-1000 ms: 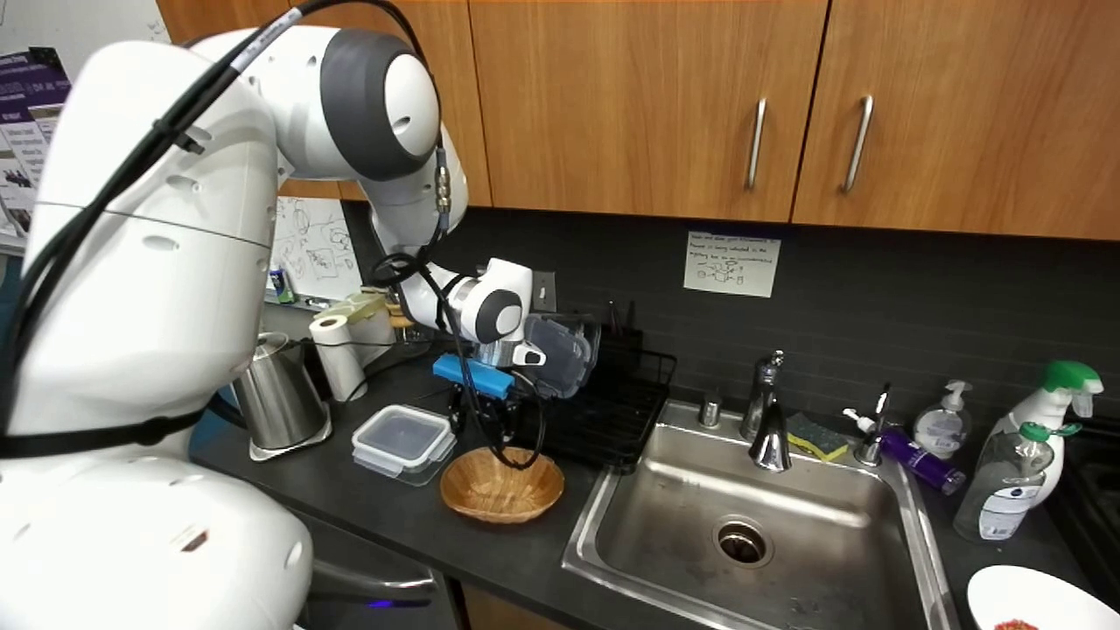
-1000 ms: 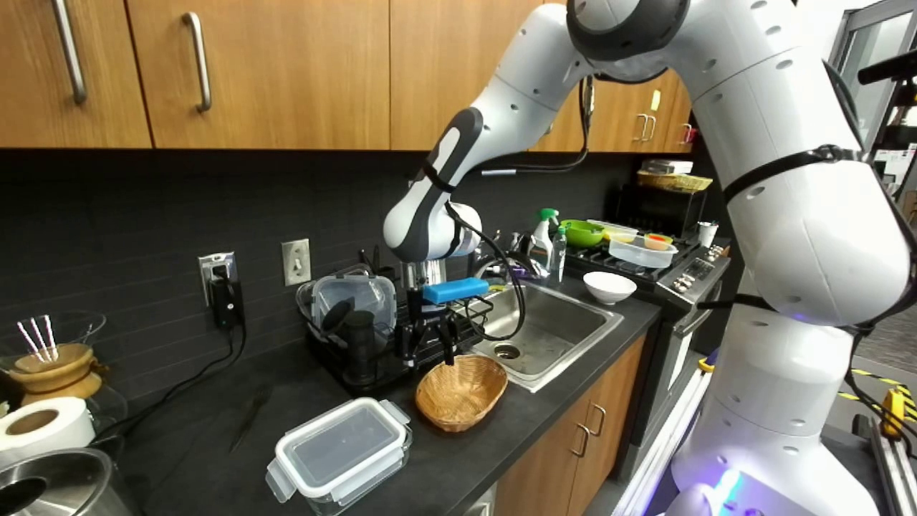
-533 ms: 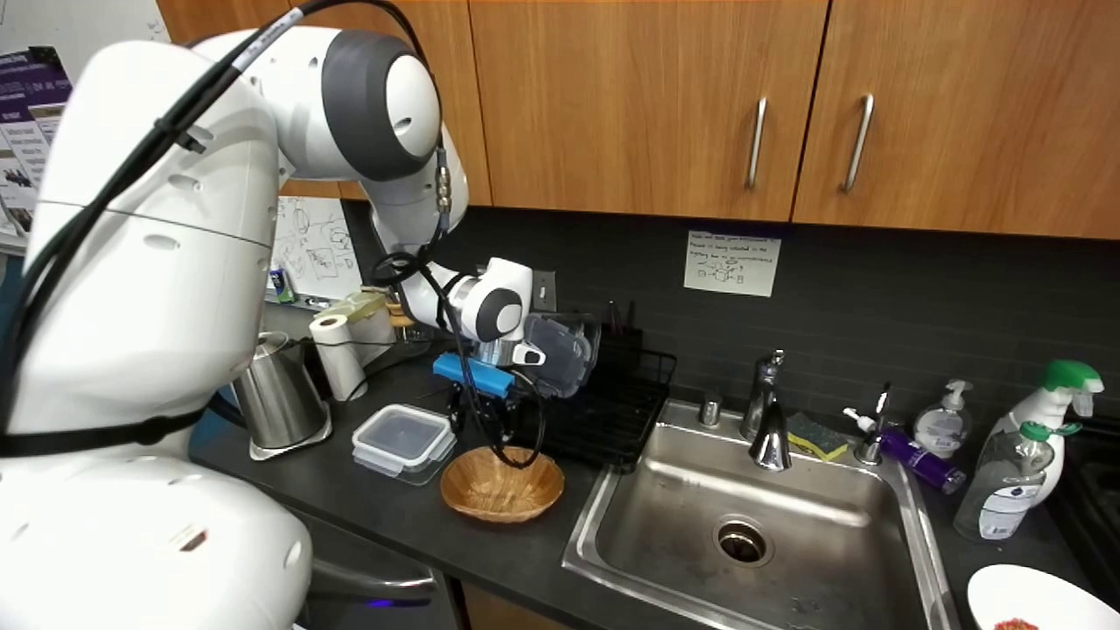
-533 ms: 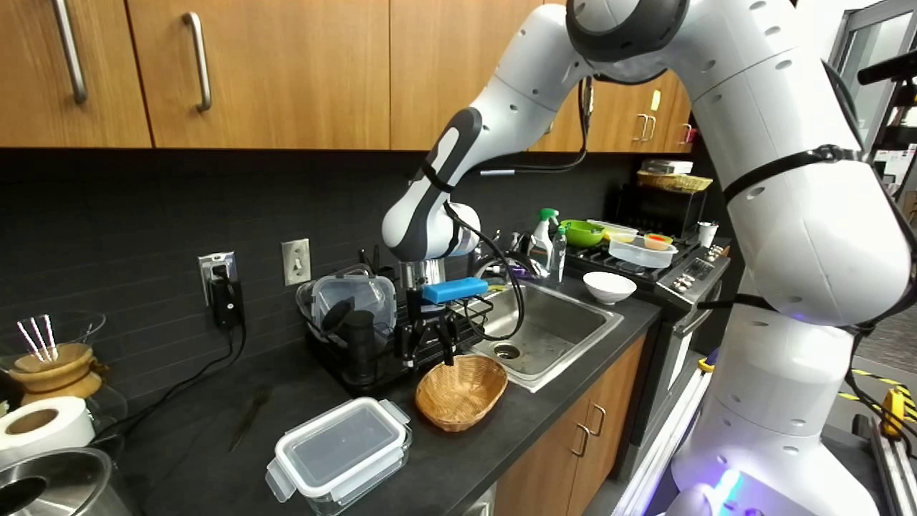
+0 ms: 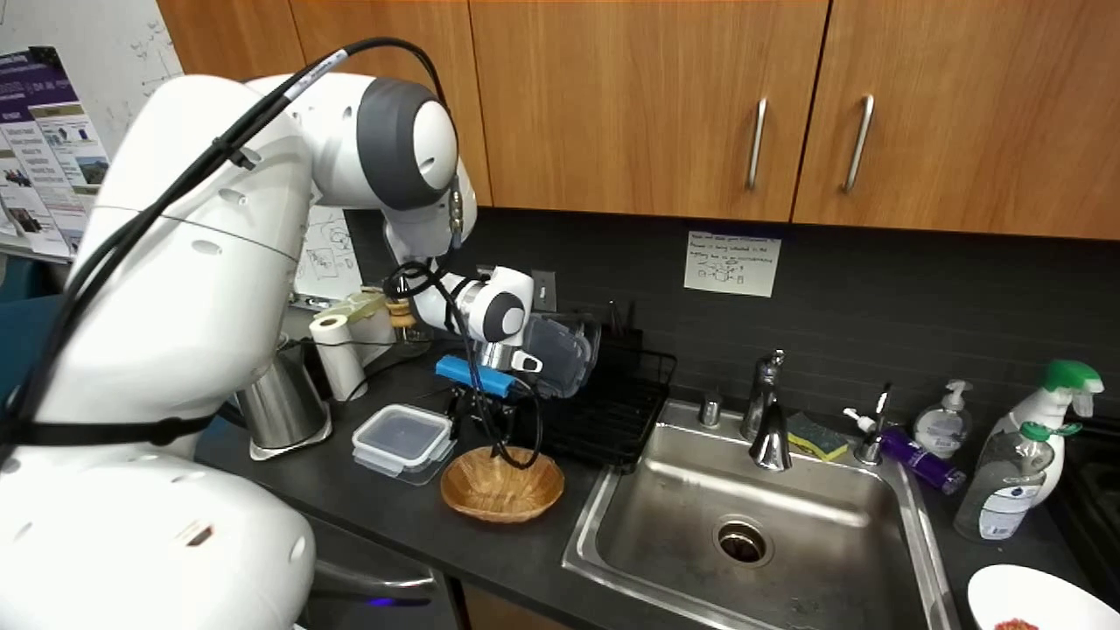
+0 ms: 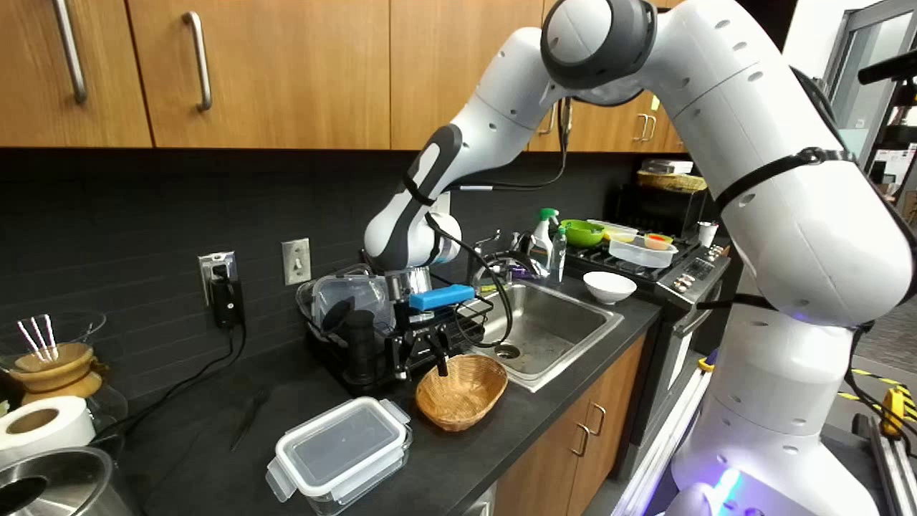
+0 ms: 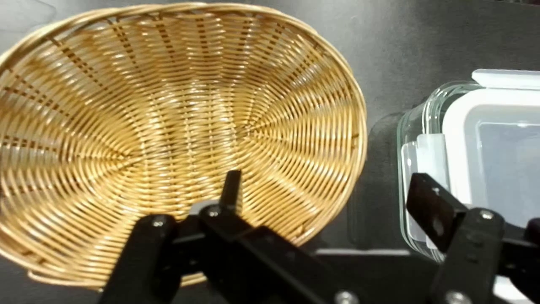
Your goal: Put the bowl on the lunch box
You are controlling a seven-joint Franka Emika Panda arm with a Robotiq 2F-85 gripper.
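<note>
You have a strip of dark counter (image 7: 375,198) between the woven bowl (image 7: 181,126) and the lunch box (image 7: 472,160), which lies at the bowl's 3 o'clock in your wrist view. Taking the bowl as centre in an exterior view, the sink (image 5: 665,516) opens at 3 o'clock, the drying rack (image 5: 604,429) fills 1 to 2, and the counter's front edge passes near at 6. Your gripper (image 7: 331,196) has its jaws spread well apart; in the wrist view one shows against the bowl and the other against the lunch box's edge, and you can't tell whether either touches. The bowl stands on the counter, its weave showing down to the bottom. The lunch box has its pale lid (image 7: 510,147) on; what it holds is hard to make out. In an exterior view a white bowl (image 5: 1050,595) between 3 and 4 o'clock holds something red, and a clear container (image 5: 564,350) rests in the rack. The handwritten note (image 5: 731,264) between 1 and 2, the poster (image 5: 52,149) at 10 and the lettering on the clear bottle (image 5: 1008,468) at 3 are too small to read.
</note>
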